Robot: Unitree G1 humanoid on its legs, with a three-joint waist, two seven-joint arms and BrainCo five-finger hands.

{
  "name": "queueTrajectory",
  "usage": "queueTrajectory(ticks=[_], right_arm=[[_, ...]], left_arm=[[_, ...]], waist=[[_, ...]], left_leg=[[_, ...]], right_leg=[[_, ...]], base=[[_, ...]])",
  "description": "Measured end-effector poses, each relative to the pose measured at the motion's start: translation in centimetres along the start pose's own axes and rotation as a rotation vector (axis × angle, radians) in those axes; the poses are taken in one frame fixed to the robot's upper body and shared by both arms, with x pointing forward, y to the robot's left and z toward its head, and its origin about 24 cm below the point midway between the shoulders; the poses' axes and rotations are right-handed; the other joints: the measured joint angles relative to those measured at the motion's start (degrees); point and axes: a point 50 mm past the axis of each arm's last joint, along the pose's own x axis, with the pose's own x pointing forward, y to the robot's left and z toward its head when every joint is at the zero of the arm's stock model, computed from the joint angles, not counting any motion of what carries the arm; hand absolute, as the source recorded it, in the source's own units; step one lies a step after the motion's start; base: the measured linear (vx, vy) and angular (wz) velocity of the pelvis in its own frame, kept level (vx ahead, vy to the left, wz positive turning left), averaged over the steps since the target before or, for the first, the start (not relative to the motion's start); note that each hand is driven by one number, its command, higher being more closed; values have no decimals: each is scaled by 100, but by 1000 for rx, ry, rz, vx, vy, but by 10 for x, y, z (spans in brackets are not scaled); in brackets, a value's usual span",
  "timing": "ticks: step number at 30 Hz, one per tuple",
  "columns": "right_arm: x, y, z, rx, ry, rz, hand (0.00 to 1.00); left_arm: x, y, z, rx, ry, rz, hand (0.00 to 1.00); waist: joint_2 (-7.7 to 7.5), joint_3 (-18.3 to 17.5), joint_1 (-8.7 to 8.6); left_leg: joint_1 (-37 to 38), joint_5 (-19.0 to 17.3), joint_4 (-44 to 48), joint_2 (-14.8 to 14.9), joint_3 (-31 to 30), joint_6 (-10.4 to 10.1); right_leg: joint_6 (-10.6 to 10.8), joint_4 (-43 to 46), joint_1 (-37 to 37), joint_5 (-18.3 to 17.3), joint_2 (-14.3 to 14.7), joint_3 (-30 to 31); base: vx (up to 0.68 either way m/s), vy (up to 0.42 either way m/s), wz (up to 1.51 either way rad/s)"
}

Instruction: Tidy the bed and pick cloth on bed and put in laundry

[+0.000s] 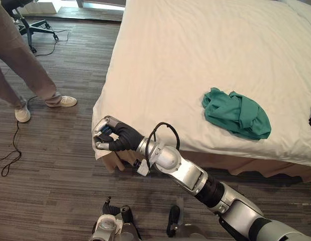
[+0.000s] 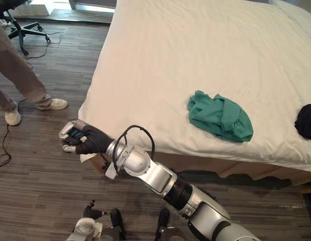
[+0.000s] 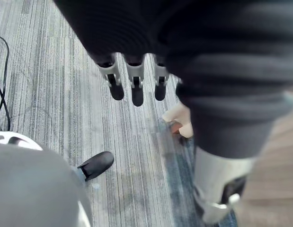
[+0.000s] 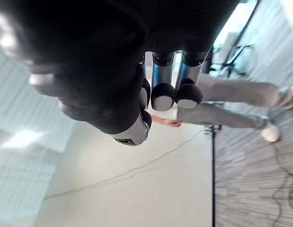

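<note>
The green cloth (image 1: 236, 113) lies on the bed (image 1: 190, 45) near its front edge, well apart from the right hand (image 1: 109, 134) and off to that hand's right, further in over the mattress. The right hand is out at the bed's near corner, beside the hanging tip of the white sheet, clenched with its dark fingertips drawn in against the thumb; its own wrist view shows nothing between them. The left hand (image 3: 137, 80) hangs low over the floor (image 1: 49, 165) with its fingers loose and empty, so the right arm is the nearer one, though it would have to swing back across the corner to reach the cloth. The cloth is a soft crumpled heap, thin knit fabric in deep folds, its long axis slanting roughly along the bed's front edge. A second dark cloth (image 2: 307, 122) sits at the bed's far right. The sheet is smooth, matte and faintly creased; the floor is streaked grey plank. A person's legs (image 1: 24, 70) stand well off to the left
</note>
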Motion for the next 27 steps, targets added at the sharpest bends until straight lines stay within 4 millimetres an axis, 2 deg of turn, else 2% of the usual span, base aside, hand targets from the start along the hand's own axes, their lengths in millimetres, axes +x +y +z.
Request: queueTrajectory(ticks=[1,2,3,4,6,8,10,14,17,19,20,21,22,23,25,26,27], right_arm=[[2,-33,-3,36,14,-125,100],[2,-53,-4,64,15,-196,100],[-3,-81,-7,139,15,-310,100],[-6,-95,-9,177,10,-361,100],[-31,-149,-23,330,-6,-575,100],[-45,-169,-30,417,-34,-650,100],[-53,-174,-36,469,-52,-666,100],[-85,-180,-72,599,-7,-774,100],[-129,-172,-119,828,52,-959,100],[-190,-146,-172,942,203,-1138,100],[-234,-128,-198,971,308,-1245,0],[-265,-110,-213,990,385,-1320,0],[-308,-86,-228,1006,492,-1423,0],[-354,-59,-236,1021,590,-1537,0],[-379,-40,-238,1034,651,-1596,0],[-397,-26,-238,1036,694,-1635,0],[-412,-14,-237,1045,727,-1669,0]], left_arm=[[1,2,5,-34,-10,10,0],[2,3,7,-52,-16,16,0],[2,4,11,-77,-25,24,0],[2,4,12,-90,-27,26,0],[2,6,10,-131,-22,31,0],[1,7,4,-146,-10,38,0],[0,9,1,-150,-3,43,0],[-1,6,4,-171,-34,45,0],[-3,4,1,-211,-30,60,0],[-5,-2,-3,-247,-19,58,0],[-6,-6,-2,-264,-23,48,0],[-7,-9,0,-285,-34,41,0],[-7,-11,4,-303,-53,29,0],[-7,-14,8,-307,-73,7,0],[-7,-16,11,-291,-90,-14,0],[-8,-18,14,-267,-107,-31,0],[-9,-19,14,-218,-115,-49,0]], waist=[[74,227,17],[128,330,30],[209,453,40],[250,494,47],[422,679,68],[473,719,56],[474,718,6],[477,713,-19],[469,674,6],[491,440,0],[503,293,-12],[502,198,-35],[473,84,-100],[438,-110,-252],[382,-263,-297],[316,-369,-337],[182,-538,-367]], left_leg=[[-73,13,-1,-16,-32,-26],[-142,32,-2,-25,-43,-35],[-233,58,-4,-44,-65,-48],[-272,76,-4,-53,-74,-31],[-298,145,-5,-86,-118,54],[-301,144,-4,-128,-124,53],[-287,143,-4,-130,-126,53],[-130,98,-3,-103,-98,13],[146,-59,-4,-91,189,-31],[216,-154,-5,-86,434,-42],[297,-210,-6,-68,578,-75],[367,-243,-6,-48,693,-110],[519,-270,-7,-17,886,-138],[677,-313,-7,41,1168,-195],[823,-359,-8,91,1367,-244],[978,-408,-3,153,1566,-297],[1183,-498,38,284,1986,-334]], right_leg=[[3,23,-66,-1,-27,-55],[-7,46,-145,7,-40,-64],[-14,60,-235,41,-57,-69],[-2,61,-275,78,-63,-74],[-23,21,-272,150,-82,-103],[29,-30,-261,130,-87,-114],[28,-42,-252,133,-87,-113],[51,-127,-28,117,-85,-92],[146,-135,154,39,-84,88],[155,-163,123,29,-86,201],[141,-160,140,38,-81,281],[167,-159,168,20,-67,354],[230,-156,275,-24,-51,412],[326,-106,372,-94,-15,462],[369,-44,398,-142,28,551],[382,-25,442,-163,88,626],[76,16,403,-520,112,397]], base=[[-132,26,17],[-135,32,10],[-51,23,4],[-31,32,5],[10,35,4],[43,23,-3],[87,5,-3],[80,2,5],[103,7,-31],[128,-9,-52],[172,-17,-46],[175,-22,-47],[187,-43,-40],[139,-40,-39],[107,-37,-46],[79,-72,-100],[60,-74,-164]])
